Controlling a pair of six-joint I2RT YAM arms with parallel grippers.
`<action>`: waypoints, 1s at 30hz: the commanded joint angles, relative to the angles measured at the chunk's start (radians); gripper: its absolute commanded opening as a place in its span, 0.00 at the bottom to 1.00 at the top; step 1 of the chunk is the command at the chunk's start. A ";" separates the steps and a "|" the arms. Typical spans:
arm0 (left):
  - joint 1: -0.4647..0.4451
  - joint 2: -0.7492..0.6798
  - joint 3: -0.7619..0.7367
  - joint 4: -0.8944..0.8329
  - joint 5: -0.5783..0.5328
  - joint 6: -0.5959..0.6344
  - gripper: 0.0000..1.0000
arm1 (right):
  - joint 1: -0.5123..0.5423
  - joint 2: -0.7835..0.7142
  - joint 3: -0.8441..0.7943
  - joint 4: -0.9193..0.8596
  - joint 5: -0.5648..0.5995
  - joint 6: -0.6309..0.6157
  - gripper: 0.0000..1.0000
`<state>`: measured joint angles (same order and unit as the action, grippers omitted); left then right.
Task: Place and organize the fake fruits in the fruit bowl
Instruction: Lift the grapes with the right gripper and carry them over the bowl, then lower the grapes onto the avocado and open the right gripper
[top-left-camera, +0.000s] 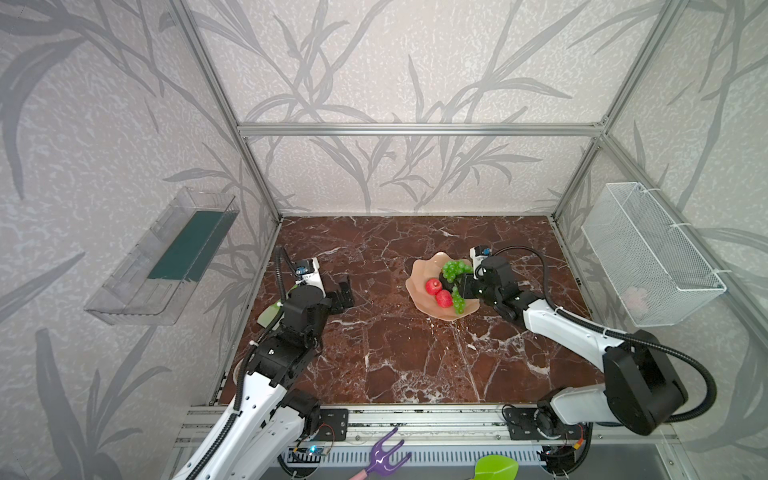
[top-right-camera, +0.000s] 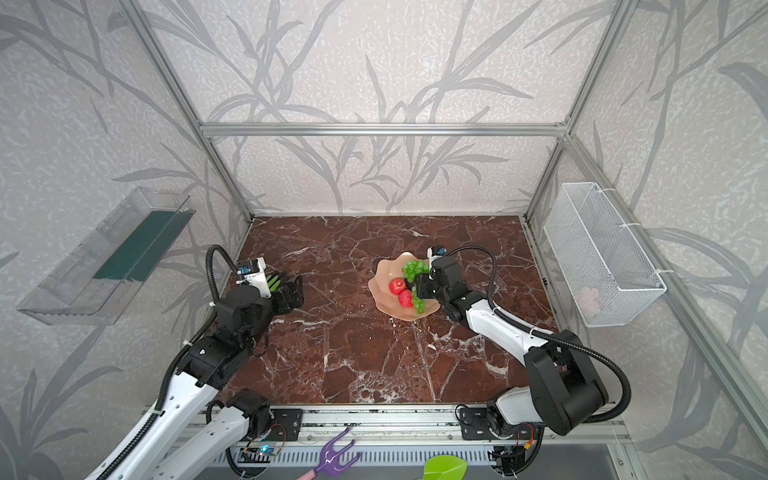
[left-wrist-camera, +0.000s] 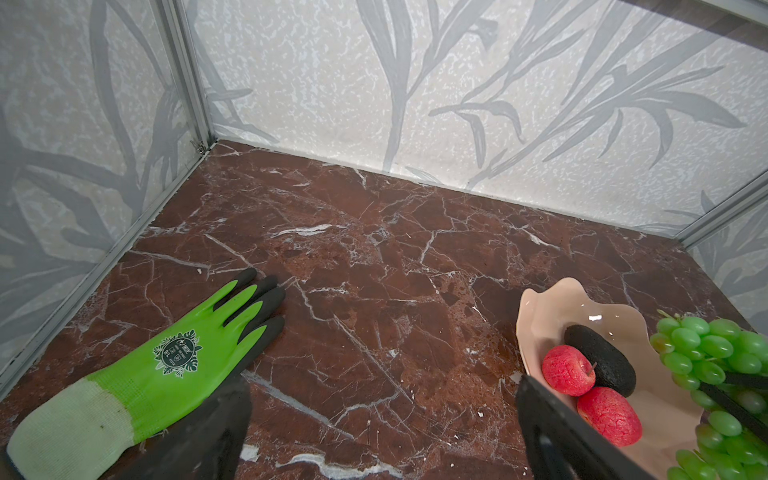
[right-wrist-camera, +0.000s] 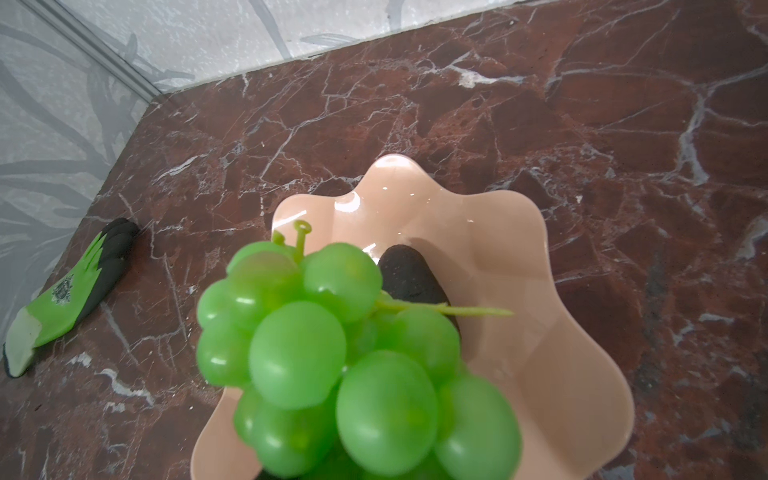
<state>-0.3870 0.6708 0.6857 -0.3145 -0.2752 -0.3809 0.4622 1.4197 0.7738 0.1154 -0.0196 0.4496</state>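
Note:
The peach-pink fruit bowl (top-left-camera: 419, 286) (top-right-camera: 380, 291) (left-wrist-camera: 536, 316) (right-wrist-camera: 519, 257) stands right of centre on the marble floor. In it lie two red apples (top-left-camera: 433, 285) (top-left-camera: 444, 298) (left-wrist-camera: 567, 370) and a dark avocado (left-wrist-camera: 602, 357) (right-wrist-camera: 409, 274). My right gripper (top-left-camera: 460, 287) (top-right-camera: 420, 287) is over the bowl's right side, shut on the middle of the green grapes (top-left-camera: 455, 268) (top-right-camera: 413, 269) (left-wrist-camera: 715, 357) (right-wrist-camera: 345, 361), whose two ends droop either side of the fingers (left-wrist-camera: 731, 401). The grapes hide those jaws in the right wrist view. My left gripper (top-left-camera: 343, 296) (top-right-camera: 293, 293) (left-wrist-camera: 384, 436) hovers open and empty far left of the bowl.
A lime-green glove (left-wrist-camera: 174, 357) (right-wrist-camera: 75, 291) (top-right-camera: 273, 281) lies on the floor by the left wall, beside my left gripper. A white wire basket (top-left-camera: 648, 253) hangs on the right wall, a clear tray (top-left-camera: 166, 257) on the left. A purple fork (top-left-camera: 384, 455) and green scoop (top-left-camera: 496, 467) lie on the front rail.

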 joint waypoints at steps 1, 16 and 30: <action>0.004 0.007 0.036 -0.003 -0.004 0.007 0.99 | -0.024 0.028 -0.021 0.095 0.007 0.029 0.39; 0.005 0.031 0.047 0.012 0.008 0.007 0.99 | -0.076 0.100 -0.071 0.171 0.040 0.061 0.47; 0.005 0.025 0.042 0.000 -0.005 0.025 0.99 | -0.094 0.009 -0.040 0.102 0.041 0.020 0.79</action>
<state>-0.3866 0.7017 0.7029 -0.3138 -0.2638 -0.3725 0.3737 1.4940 0.7109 0.2409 0.0093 0.4992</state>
